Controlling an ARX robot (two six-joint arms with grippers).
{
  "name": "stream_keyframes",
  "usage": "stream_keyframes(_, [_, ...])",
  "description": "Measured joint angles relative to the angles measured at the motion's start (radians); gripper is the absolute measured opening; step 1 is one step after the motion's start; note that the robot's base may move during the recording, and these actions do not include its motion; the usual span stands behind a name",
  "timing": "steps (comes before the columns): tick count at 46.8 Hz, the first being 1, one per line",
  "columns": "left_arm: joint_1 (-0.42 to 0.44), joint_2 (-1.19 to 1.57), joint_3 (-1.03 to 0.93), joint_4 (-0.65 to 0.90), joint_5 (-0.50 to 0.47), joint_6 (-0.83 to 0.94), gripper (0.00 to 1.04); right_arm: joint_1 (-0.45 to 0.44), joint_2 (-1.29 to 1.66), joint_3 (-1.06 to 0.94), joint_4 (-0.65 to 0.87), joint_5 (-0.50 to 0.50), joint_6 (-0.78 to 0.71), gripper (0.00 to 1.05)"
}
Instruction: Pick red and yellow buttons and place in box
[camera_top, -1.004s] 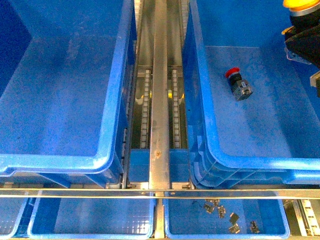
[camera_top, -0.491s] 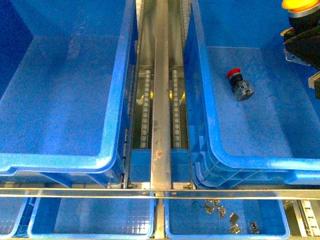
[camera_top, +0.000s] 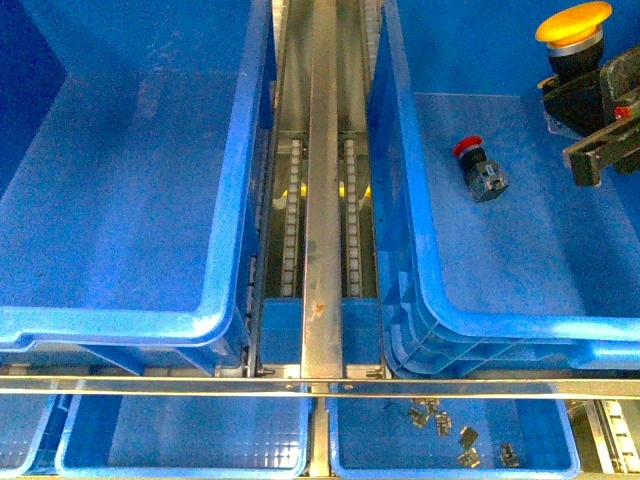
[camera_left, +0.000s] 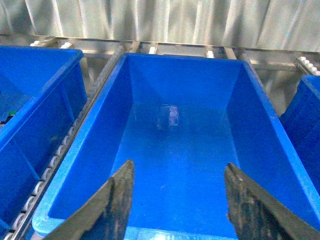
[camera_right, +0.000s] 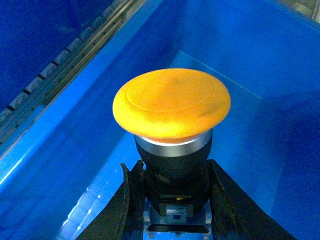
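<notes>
Right gripper (camera_top: 590, 110): you see it at the upper right of the front view, jaws clamped on the black body of the yellow button (camera_top: 572, 25), cap uppermost, above the right box (camera_top: 520, 320).
Yellow button, wrist check: in the right wrist view the orange-yellow cap (camera_right: 171, 104) fills mid-frame, with a finger (camera_right: 117, 210) pressed to each side of the body below it.
Red button (camera_top: 476, 168): lies on its side on the floor of the right box, right of centre in the front view, apart from the gripper.
Left gripper (camera_left: 175, 205): jaws apart, holding nothing, over the left box (camera_left: 175, 150) in the left wrist view.
Roller track (camera_top: 320, 200): runs up the centre between the two boxes.
Lower tray (camera_top: 450, 465): bottom right, you can note small metal parts in it.
</notes>
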Motion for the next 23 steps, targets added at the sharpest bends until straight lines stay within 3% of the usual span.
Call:
stream_keyframes(13, [0.0, 0.0, 0.0, 0.0, 0.0, 0.001, 0.98, -0.086, 0.199, 0.162, -0.002, 0.003, 0.032, 0.26])
stream_keyframes(23, [0.0, 0.0, 0.0, 0.0, 0.0, 0.002, 0.97, -0.15, 0.402, 0.354, -0.055, -0.023, 0.019, 0.26])
